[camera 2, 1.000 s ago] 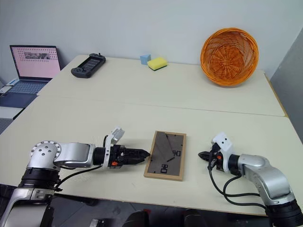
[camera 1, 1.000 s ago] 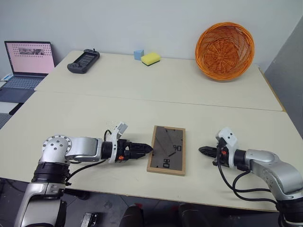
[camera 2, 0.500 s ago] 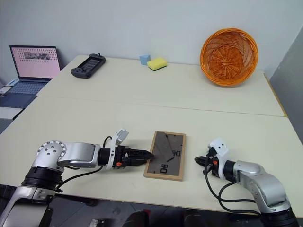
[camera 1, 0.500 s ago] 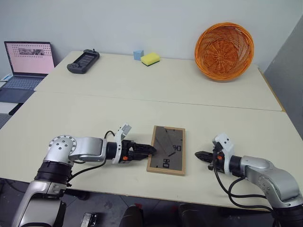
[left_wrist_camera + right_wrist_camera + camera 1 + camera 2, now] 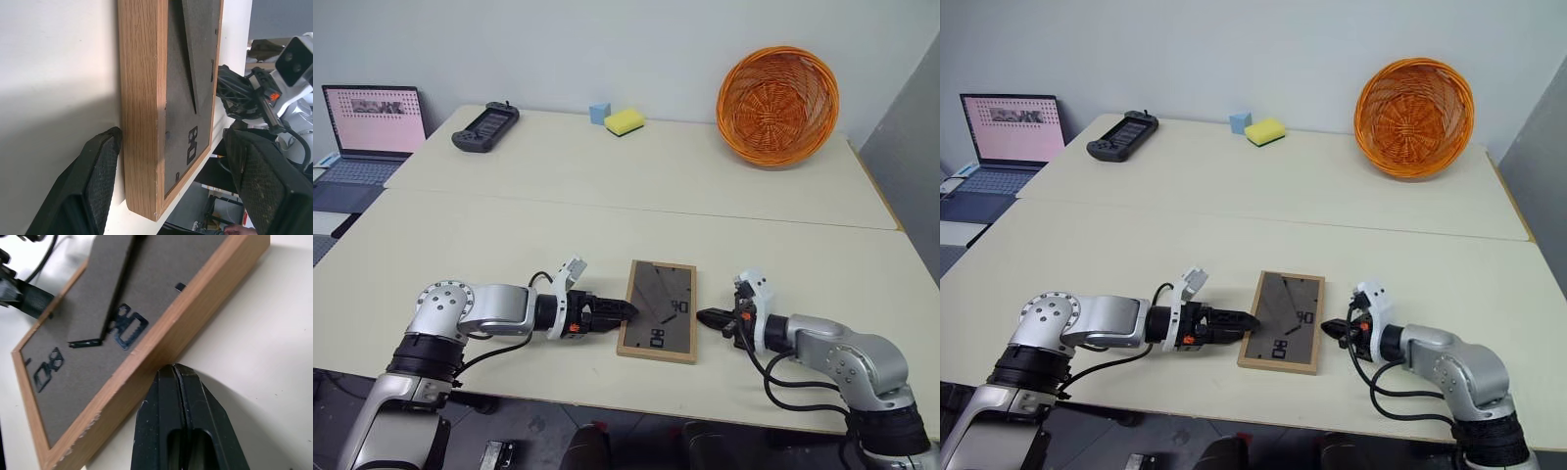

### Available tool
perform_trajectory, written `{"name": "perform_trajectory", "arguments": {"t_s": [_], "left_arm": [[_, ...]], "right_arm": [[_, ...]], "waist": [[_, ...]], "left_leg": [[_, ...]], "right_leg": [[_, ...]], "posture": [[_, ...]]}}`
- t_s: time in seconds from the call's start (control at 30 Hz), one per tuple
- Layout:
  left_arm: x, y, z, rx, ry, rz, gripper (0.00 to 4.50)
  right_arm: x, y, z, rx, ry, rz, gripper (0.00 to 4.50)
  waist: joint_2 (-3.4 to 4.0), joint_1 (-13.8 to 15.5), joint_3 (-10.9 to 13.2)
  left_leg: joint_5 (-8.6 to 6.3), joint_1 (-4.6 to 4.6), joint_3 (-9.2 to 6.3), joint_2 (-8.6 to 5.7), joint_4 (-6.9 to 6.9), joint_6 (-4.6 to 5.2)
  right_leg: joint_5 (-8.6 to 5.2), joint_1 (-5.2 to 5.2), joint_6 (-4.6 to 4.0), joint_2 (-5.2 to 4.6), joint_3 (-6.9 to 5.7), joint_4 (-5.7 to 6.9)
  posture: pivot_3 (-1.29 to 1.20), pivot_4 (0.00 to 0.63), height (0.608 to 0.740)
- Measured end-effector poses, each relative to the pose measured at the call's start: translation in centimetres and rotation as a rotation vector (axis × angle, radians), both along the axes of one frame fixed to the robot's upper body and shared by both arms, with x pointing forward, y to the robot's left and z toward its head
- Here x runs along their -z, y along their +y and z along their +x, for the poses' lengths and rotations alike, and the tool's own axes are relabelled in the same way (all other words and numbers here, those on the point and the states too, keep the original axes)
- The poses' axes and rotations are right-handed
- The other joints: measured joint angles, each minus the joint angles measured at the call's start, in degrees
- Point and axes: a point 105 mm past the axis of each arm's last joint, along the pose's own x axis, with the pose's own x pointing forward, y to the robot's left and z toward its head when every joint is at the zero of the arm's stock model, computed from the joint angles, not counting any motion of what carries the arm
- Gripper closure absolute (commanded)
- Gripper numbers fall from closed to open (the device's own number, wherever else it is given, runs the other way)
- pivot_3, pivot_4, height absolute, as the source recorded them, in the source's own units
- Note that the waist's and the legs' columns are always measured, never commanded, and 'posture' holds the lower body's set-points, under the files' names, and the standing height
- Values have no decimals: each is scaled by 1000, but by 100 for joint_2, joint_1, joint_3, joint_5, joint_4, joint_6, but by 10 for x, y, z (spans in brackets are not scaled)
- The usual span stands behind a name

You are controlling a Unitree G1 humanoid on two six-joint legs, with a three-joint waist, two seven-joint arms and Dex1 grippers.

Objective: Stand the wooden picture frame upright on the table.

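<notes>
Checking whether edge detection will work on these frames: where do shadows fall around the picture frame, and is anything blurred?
Left wrist view: a soft shadow lies on the table beside the wooden picture frame; the near finger is soft. Right wrist view: the right claw casts a shadow beside itself; the frame's wood grain is sharp.

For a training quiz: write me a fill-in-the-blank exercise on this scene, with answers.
1. The wooden picture frame lies flat on the table with its dark ____ panel facing up.
2. The right gripper has its fingers ____.
3. The left gripper, at the frame's edge, is ____.
4. The orange basket stands on the ____ table.

Answers: back; shut; open; far
</notes>
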Motion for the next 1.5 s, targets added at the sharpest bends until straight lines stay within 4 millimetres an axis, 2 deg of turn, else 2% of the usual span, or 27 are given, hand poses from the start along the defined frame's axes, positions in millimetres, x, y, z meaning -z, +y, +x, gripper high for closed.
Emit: {"name": "perform_trajectory", "arguments": {"t_s": [0.3,0.47,0.63,0.77,0.93,1.03,1.2,1.33,1.5], "left_arm": [[0,1,1,-5,-1,4,966],[0,1,1,-7,-1,3,966],[0,2,1,-16,-3,3,966],[2,14,-3,-38,11,3,966],[3,11,-3,-45,6,-8,966],[4,3,-3,-37,1,-21,966],[4,2,-3,-39,0,-21,966],[5,-2,-3,-34,3,-34,966],[5,-4,-4,-29,0,-32,966]], "right_arm": [[-4,12,17,22,-17,34,4500],[-4,16,19,13,-24,30,4500],[1,0,15,-2,-43,-18,4500],[1,-19,12,19,-46,-34,4500],[1,-21,10,21,-44,-33,4500],[0,-20,11,27,-39,-25,4500],[-2,-17,11,33,-22,-25,4500],[-10,2,6,2,13,49,4500],[-12,5,9,14,11,45,4500]], "waist": [[0,-11,0],[0,-3,0],[0,17,0],[0,14,0],[0,23,0],[0,24,0],[0,20,0],[1,27,0],[1,55,0]], "left_leg": [[0,0,0,1,-2,0],[0,-2,0,1,-3,0],[0,-3,0,0,-4,0],[0,-2,1,1,-7,0],[0,-2,0,0,-7,0],[0,-2,0,1,-7,0],[0,-2,-1,1,-8,0],[0,-4,-1,0,-9,0],[0,-10,-2,0,-11,0]], "right_leg": [[0,-3,0,1,0,0],[0,-3,0,0,-1,-3],[0,2,0,-1,-2,-13],[-1,3,1,-1,-1,-15],[0,7,1,-2,-2,-22],[0,6,0,-1,-2,-24],[0,6,0,-1,-2,-24],[0,5,0,-2,-2,-24],[0,3,0,-3,-4,-33]], "posture": [[0,150,740],[0,150,740],[0,150,740],[0,150,740],[0,150,740],[0,150,740],[0,150,740],[0,150,740],[0,150,740]]}}
